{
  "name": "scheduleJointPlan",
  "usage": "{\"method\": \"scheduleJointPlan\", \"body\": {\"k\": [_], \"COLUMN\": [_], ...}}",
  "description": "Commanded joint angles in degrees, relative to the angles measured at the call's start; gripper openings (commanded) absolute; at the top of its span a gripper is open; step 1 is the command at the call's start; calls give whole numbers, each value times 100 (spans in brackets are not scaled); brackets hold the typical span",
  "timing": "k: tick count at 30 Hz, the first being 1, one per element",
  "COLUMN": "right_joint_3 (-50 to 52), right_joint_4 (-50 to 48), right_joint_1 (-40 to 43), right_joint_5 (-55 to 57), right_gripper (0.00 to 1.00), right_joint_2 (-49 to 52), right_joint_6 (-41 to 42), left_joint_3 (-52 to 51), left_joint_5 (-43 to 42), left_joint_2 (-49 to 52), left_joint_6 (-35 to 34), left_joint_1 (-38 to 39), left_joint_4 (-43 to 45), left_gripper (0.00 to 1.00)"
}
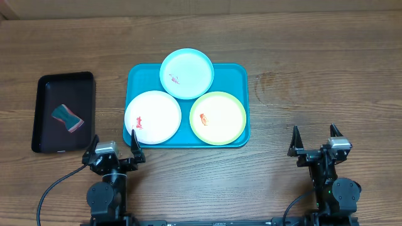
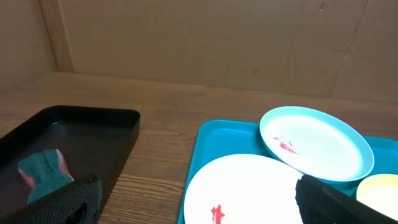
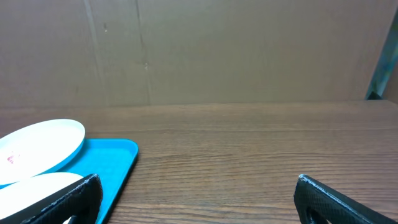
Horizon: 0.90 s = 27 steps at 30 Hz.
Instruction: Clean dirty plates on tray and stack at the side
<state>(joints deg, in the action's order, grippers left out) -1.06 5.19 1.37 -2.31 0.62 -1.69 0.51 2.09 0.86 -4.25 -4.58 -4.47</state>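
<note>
Wooden table [image 1: 314, 69] — turquoise tray [image 1: 233, 76], black tray [image 1: 49, 135]

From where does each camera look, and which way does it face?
Overhead: above the table, looking straight down on tray and black tray; left gripper, right gripper at bottom.
Left wrist: low, facing forward over black tray and white plate; own fingertips show.
Right wrist: low, facing forward over table; own fingertips show.
Shared: both wrist views show the light blue plate.

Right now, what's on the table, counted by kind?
Plates: 3 (white plate, light blue plate, yellow-green plate)
Trays: 2 (turquoise tray, black tray)
Sponge: 1
Total: 6
</note>
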Motion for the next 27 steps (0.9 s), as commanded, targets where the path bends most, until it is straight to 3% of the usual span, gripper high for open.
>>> {"method": "scheduleJointPlan", "body": {"k": [1,12,20,22,24,27], "right_joint_3": [59,59,59,59,59,59], "right_joint_4": [-39,-400,-133,-319,-658,-1241], "right_joint_1": [22,20,20,20,20,20], "right_joint_5": [33,-184,-699,-970,-1978,-2634], "right_gripper": [100,100,100,100,100,100], "right_joint_2": [-35,-35,-35,-35,-35,-35], "right_joint_6": [-26,42,37,39,37,37], "left_joint_3": [-22,-22,-22,-22,-22,-22], "left_joint_5": [-63,-63,-66,-81,-229,-391], "left_joint_2": [-50,-50,-50,-50,-50,-50], "left_joint_6": [87,87,83,81,-70,-160], "left_joint_1": [2,2,2,9,11,11], "left_joint_4": [9,7,9,9,103,761], "left_gripper": [100,100,100,100,100,100]}}
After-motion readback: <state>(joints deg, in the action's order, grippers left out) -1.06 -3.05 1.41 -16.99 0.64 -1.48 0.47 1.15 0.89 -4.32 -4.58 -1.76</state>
